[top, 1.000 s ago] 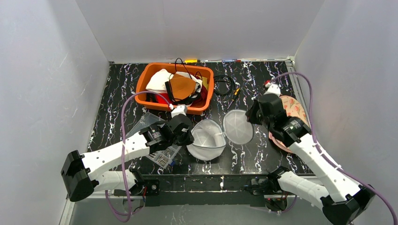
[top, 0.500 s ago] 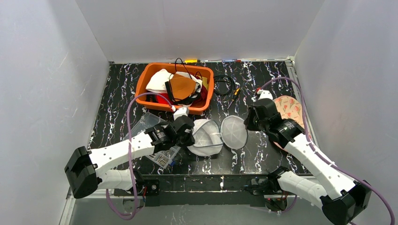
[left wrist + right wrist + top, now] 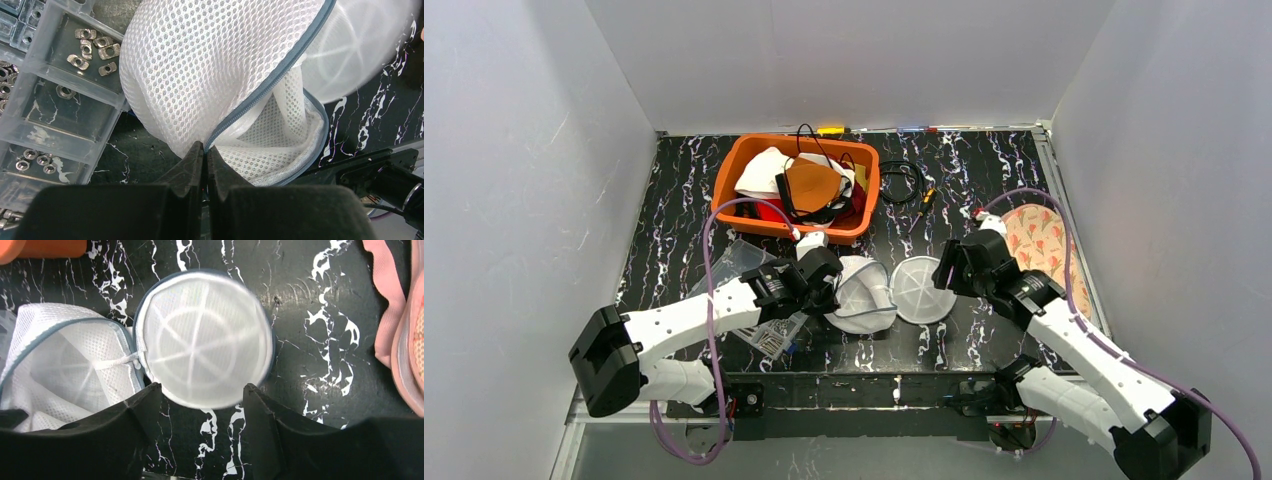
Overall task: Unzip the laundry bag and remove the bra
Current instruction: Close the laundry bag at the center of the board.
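Centrally, on the black white-veined tabletop (image 3: 674,200): white mesh dome-shaped laundry bag with grey zip edging (image 3: 862,300), unzipped and splayed into two halves joined at one point. Note left gripper (image 3: 205,150), fingers pressed together and pinching the grey zip edge of the deeper half at its near rim, with mesh bulging away beyond the fingertips. Note right gripper (image 3: 202,390), fingers spread wide, poised at the near rim of the flat round lid half (image 3: 202,340), one finger to either side; contact with it not discernible. From above, both halves between the two grippers, with the lid half just left of the right gripper and the deeper half just right of the left gripper. Peach-pink floral-printed bra (image 3: 1039,240) outside the bag, flat on the tabletop near its right edge, beyond the right arm and apart from its fingers; visible from the right wrist only as a pink edge at far right. Also present: orange plastic bin (image 3: 729,195) of mixed items behind the bag; clear compartmented plastic box (image 3: 60,100) of metal nuts just beside the bag's left side.
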`<state>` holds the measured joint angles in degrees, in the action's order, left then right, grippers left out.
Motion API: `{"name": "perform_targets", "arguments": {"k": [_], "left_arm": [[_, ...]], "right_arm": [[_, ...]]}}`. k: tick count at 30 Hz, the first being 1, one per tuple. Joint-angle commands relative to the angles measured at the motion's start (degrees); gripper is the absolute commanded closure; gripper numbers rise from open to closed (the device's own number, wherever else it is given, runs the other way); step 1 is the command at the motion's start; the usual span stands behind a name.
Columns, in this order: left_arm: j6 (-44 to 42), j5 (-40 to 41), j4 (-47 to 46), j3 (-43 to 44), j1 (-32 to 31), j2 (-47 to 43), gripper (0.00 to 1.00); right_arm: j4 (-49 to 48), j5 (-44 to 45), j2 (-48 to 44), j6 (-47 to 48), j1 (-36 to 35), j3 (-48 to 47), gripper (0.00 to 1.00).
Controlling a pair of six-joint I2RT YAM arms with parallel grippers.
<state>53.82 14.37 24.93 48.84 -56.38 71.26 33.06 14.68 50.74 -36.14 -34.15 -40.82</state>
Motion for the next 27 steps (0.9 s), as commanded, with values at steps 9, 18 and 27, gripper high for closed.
{"name": "perform_targets", "arguments": {"k": [9, 18, 27], "left_arm": [[2.1, 2.4, 3.1, 1.7, -0.2, -0.3, 1.0], [1.2, 1.7, 3.5, 1.4, -0.2, -0.9, 1.0], [0.1, 0.9, 4.2, 1.8, -0.2, -0.9, 1.0]], "right_arm": [[-2.5, 3.9, -12.9, -19.9, 0.0, 17.3, 0.29], [-14.2, 9.0, -9.4, -21.2, 0.0, 20.9, 0.31], [-21.0, 17.6, 6.9, -11.1, 1.5, 13.5, 0.39]]}}
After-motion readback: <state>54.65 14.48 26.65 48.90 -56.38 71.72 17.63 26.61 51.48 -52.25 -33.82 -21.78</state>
